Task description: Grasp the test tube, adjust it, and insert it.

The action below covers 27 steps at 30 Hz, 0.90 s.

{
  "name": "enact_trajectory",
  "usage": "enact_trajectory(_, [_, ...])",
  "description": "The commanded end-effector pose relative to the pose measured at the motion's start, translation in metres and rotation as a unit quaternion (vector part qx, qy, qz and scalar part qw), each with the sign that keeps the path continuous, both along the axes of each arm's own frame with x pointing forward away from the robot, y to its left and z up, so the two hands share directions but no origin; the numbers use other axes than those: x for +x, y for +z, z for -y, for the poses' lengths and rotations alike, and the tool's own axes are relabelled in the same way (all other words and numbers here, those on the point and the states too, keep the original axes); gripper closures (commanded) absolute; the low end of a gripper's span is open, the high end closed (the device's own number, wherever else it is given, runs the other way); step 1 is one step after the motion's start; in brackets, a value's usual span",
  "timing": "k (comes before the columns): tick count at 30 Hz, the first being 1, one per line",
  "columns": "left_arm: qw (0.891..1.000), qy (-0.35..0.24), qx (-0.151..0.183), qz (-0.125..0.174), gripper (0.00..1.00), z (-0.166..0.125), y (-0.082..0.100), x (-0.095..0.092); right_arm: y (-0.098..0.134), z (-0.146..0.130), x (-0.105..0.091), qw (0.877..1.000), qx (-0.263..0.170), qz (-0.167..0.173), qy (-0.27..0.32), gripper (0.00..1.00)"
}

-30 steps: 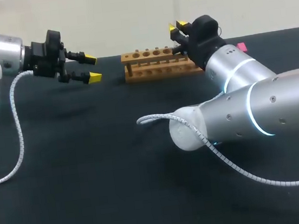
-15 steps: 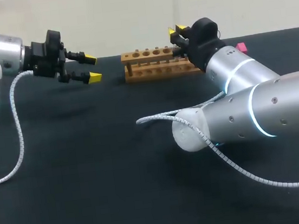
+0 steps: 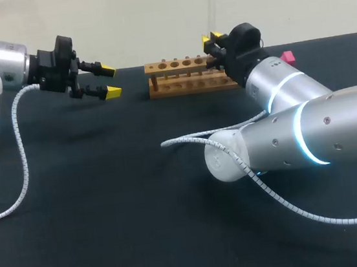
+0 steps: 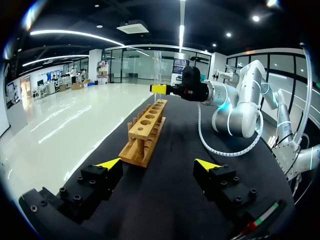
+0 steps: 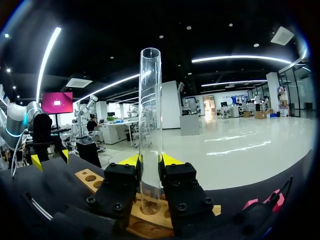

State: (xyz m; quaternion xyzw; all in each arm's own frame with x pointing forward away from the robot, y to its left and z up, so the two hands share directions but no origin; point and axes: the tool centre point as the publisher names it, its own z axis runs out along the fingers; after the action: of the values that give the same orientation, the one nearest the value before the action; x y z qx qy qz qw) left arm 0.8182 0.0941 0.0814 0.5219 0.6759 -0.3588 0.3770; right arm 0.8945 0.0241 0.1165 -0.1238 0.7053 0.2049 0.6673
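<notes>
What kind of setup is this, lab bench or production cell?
Most likely a robotics lab test bench. A black-covered table carries a wooden test tube rack, and the right tool is shut on a clear glass test tube, held upright at the rack's end.

Even overhead light; faint shadows on the black table [image 3: 114, 245]; glints along the test tube [image 5: 150, 115].

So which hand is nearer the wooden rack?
The right. The right hand holds the test tube upright over one end of the rack; the left hand hangs open, well off from its other end.
</notes>
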Motion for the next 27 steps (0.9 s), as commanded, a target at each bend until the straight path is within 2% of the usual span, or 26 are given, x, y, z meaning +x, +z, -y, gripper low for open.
enact_trajectory(1, [1.000,0.001,0.000,0.001,0.00,0.000,0.000,-0.001,-0.013,0.000,-0.003,1.000,0.006,0.007,0.001,1.00])
enact_trajectory(18, [1.000,0.001,0.000,0.001,0.00,0.000,0.000,-0.001,-0.023,0.001,-0.005,1.000,0.014,0.011,-0.009,1.00])
enact_trajectory(27, [1.000,0.001,0.000,0.001,0.00,0.000,0.000,-0.001,-0.031,0.001,-0.006,1.000,0.015,0.003,-0.012,1.00])
